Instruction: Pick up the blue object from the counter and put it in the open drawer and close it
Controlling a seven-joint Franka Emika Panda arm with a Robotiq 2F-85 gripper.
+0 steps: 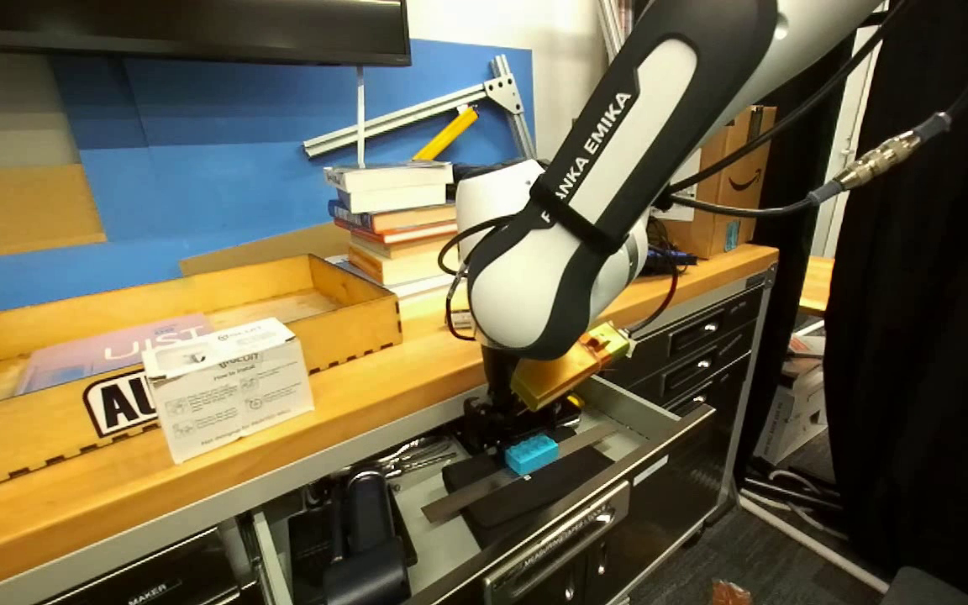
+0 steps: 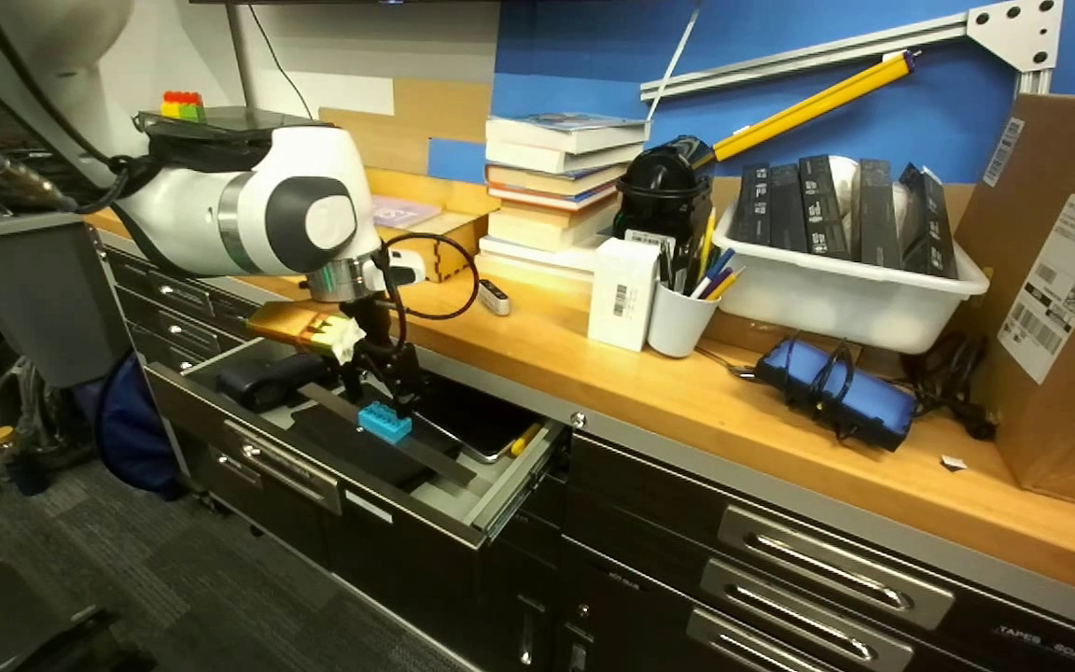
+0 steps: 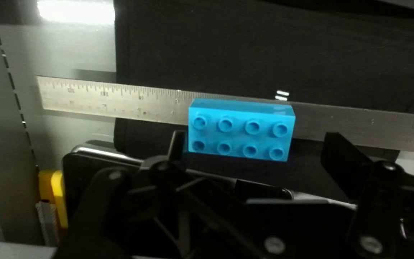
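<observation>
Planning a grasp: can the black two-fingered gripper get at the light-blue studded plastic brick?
Probably yes: the gripper stands open, fingers beyond either end of the brick in the wrist view, and nothing visible covers it. Finger depth is unclear.

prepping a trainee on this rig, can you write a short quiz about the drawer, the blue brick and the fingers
1. True or false: the blue brick lies inside the open drawer.
2. Which measuring tool does the brick partly cover in the wrist view?
3. Pick one. In the wrist view, the fingers are: a) shut on the brick; b) apart, not gripping it; c) out of sight.

Key: 1 true; 2 a metal ruler; 3 b.
</observation>
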